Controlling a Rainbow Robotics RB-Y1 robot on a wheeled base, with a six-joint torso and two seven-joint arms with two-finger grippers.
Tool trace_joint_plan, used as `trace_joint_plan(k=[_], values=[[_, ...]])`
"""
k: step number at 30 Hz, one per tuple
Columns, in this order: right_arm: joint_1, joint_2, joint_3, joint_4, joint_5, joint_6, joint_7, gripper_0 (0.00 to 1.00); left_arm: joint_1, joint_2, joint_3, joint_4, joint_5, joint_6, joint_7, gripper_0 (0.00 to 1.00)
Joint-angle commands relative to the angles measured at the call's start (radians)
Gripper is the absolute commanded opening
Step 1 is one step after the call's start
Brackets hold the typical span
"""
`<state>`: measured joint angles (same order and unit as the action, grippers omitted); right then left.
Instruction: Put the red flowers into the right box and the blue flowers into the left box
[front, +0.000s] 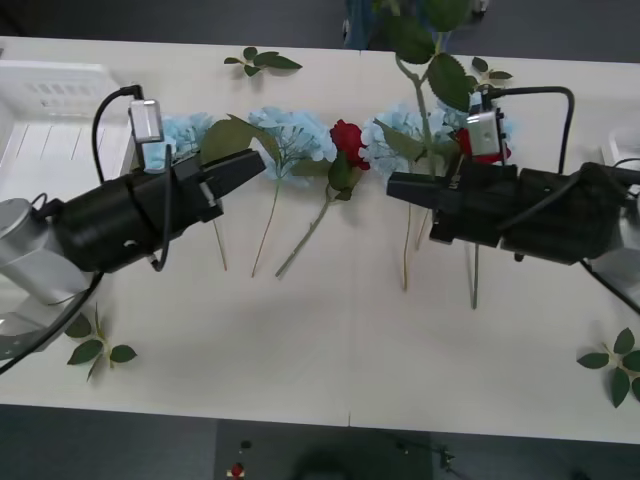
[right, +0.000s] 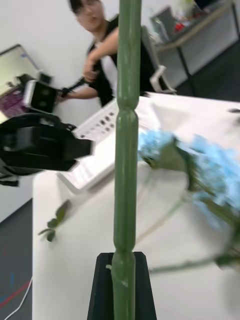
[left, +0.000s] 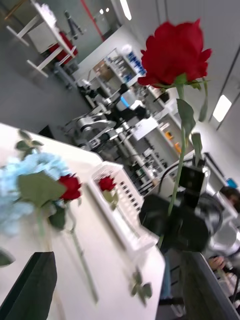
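Your right gripper grips a red rose upright by its stem above the table; the left gripper hangs open. Swing the rose rightward, bloom level, and release it over the right box, clear of the blue flowers.

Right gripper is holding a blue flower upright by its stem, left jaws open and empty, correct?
Not quite. The left wrist view shows the right gripper holding a red flower, not a blue one, upright by its stem. The left gripper is open and empty, as you said.
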<state>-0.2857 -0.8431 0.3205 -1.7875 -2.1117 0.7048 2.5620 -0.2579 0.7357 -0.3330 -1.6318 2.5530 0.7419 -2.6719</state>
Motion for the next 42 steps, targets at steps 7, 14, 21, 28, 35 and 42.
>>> trace_joint_plan(k=[7,14,21,28,35,42], values=[[0.088,-0.502,-0.100,0.146,-0.168,0.004,-0.253,0.00,-0.104,0.082,0.289,0.271,-0.390,0.373,0.124,0.70],[0.148,-0.659,-0.098,0.353,-0.136,-0.004,-0.279,0.00,-0.207,0.050,0.384,0.282,-0.763,0.488,0.543,0.70],[0.244,-0.731,-0.098,0.456,0.006,-0.044,-0.410,0.00,-0.299,-0.042,0.384,0.279,-1.191,0.499,0.905,0.70],[0.287,-0.731,-0.098,0.553,0.127,-0.045,-0.528,0.00,-0.362,-0.200,0.373,0.279,-1.596,0.464,1.107,1.00],[0.287,-0.715,-0.098,0.582,0.193,-0.056,-0.622,0.00,-0.377,-0.253,0.242,0.279,-1.823,0.338,1.294,1.00],[0.284,-0.694,-0.098,0.580,0.176,-0.091,-0.617,1.00,-0.377,-0.251,0.140,0.279,-1.959,0.298,1.399,1.00]])
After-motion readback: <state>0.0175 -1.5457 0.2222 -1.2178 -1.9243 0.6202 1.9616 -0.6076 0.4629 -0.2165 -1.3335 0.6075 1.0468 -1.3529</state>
